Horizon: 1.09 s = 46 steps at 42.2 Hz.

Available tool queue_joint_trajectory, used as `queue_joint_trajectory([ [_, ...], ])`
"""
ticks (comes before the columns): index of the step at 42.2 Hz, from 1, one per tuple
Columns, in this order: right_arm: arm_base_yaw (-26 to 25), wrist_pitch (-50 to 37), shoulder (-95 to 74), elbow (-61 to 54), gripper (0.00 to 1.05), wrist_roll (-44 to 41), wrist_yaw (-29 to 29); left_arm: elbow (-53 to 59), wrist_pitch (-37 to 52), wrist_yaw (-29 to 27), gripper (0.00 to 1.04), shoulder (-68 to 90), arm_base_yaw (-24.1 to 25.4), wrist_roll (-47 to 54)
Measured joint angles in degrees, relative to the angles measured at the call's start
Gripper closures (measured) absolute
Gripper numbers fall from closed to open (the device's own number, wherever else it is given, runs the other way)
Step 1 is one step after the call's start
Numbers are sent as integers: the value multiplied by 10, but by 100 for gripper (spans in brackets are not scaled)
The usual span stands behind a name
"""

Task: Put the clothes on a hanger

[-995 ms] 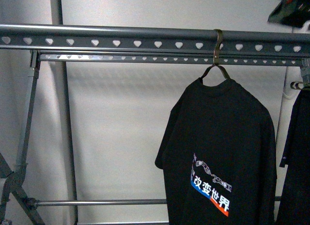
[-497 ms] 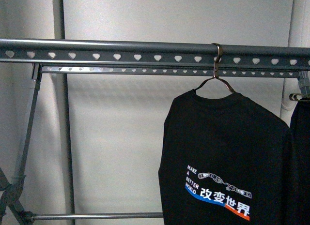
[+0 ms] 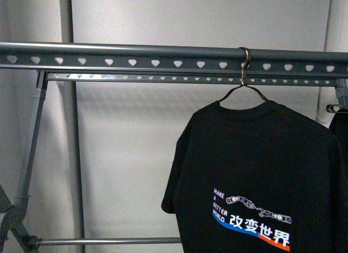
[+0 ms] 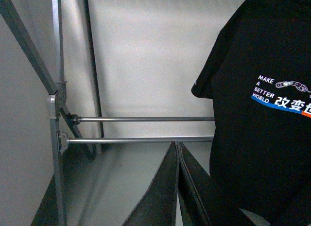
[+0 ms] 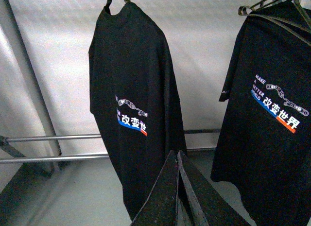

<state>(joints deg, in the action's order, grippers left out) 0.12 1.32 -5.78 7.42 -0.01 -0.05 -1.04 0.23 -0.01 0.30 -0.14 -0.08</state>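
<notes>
The black printed T-shirt [image 3: 255, 171] hangs from a small wire hanger whose brass hook [image 3: 244, 65] sits over the grey drying rack's top rail [image 3: 136, 56] with heart-shaped holes. The shirt also shows in the left wrist view [image 4: 262, 119] and the right wrist view [image 5: 133, 90]. My left gripper [image 4: 177, 147] is shut and empty, low beside the shirt's hem. My right gripper [image 5: 176, 154] is shut and empty, below and between two hanging shirts. Neither gripper shows in the front view.
A second black printed T-shirt [image 5: 272, 119] hangs further right on its own hanger; its edge shows in the front view [image 3: 340, 128]. The rack's slanted leg [image 3: 30, 155] and low cross rods [image 4: 141, 120] stand at the left. A pale wall lies behind.
The shirt has turned on its hook to face the front camera more squarely. A dark gripper at the top right has left the front view.
</notes>
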Motion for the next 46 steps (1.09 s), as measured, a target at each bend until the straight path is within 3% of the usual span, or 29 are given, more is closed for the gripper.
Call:
queue_joint_trajectory([
  [36, 0, -11, 55, -71, 102, 0, 0, 0, 0, 0, 101, 0, 0, 0],
  [39, 0, -11, 55, -71, 97, 0, 0, 0, 0, 0, 94, 0, 0, 0],
  [46, 0, -11, 55, -71, 65, 0, 0, 0, 0, 0, 61, 0, 0, 0],
])
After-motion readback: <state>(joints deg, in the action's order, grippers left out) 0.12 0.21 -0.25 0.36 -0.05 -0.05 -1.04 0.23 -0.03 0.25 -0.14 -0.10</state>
